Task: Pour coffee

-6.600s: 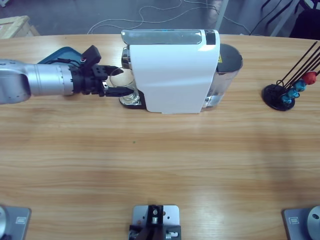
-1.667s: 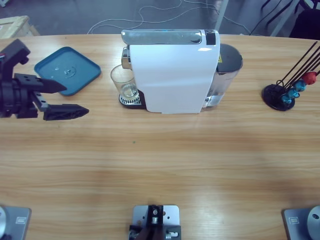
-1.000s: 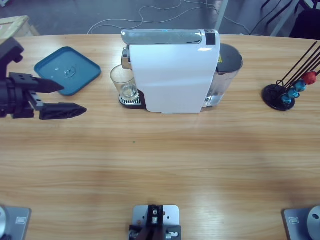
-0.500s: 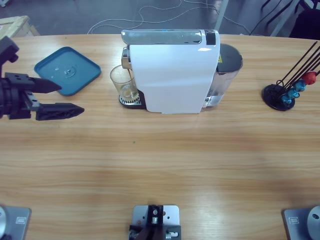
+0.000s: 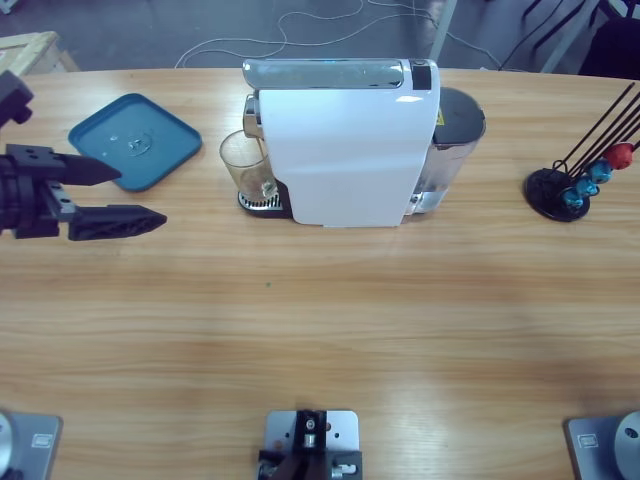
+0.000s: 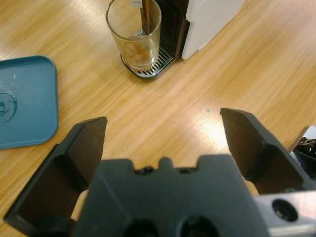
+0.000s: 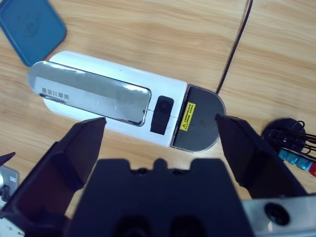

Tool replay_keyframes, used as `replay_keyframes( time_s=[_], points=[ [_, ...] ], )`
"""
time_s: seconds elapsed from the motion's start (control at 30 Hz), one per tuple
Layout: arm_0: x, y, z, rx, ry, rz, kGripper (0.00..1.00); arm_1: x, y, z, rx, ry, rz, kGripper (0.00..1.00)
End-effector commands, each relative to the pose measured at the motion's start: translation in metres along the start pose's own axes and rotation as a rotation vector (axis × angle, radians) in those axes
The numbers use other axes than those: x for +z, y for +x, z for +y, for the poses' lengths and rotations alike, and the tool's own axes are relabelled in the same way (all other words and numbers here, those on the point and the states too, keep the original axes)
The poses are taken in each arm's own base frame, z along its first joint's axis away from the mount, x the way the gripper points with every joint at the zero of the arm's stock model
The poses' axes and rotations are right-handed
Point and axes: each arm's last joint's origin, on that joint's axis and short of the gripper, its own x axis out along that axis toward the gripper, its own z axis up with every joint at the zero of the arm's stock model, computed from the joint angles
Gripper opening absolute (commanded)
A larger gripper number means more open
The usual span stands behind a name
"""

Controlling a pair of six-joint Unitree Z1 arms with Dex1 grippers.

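Left hand (image 5: 130,195) first: we see it at the left edge of the table (image 5: 320,330), its two black jaws spread wide with nothing between them, pointing toward the machine but well apart from it. In the left wrist view the same hand (image 6: 163,143) looks along the wood at the glass, with bare table between.

Just beyond the hand lies the blue tray (image 5: 136,141), empty apart from a faint mark at its middle, near the glass but not touching it.

Farther along, the glass (image 6: 134,34) stands upright on the drip grate (image 6: 160,61) of the white coffee machine (image 5: 345,140), under the spout. We see a thin brown stream (image 6: 146,15) running down into it and a shallow layer of coffee (image 6: 138,52) at the bottom. So we judge the brewing as under way: the glass is in place and the fill has only begun. What is left, as we read it, is to let it fill and then lift the glass out.

From above, the right hand (image 7: 160,143) looks toward the machine, jaws spread and holding nothing. On the machine's top we make out a yellow warning label (image 7: 187,115) and small print on the shiny lid (image 7: 94,98), both too small to read.

Farthest off, the capsule stand (image 5: 572,190) holds red and blue capsules, well apart from everything else.
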Motion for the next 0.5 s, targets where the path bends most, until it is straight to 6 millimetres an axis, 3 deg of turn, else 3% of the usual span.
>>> replay_keyframes(
  time_s=[0.03, 0.4, 0.5],
  points=[
    [-0.012, -0.007, -0.002, 0.005, 0.002, 0.007, 1.0, -0.012, -0.028, -0.004, -0.003, 0.018, -0.031, 1.0],
    [-0.013, -0.012, -0.002, 0.01, -0.003, -0.008, 1.0, -0.05, -0.061, -0.024, -0.006, 0.04, -0.057, 1.0],
    [-0.013, -0.032, -0.005, 0.026, 0.01, -0.092, 1.0, -0.071, -0.074, -0.034, 0.006, 0.038, -0.072, 1.0]
  ],
)
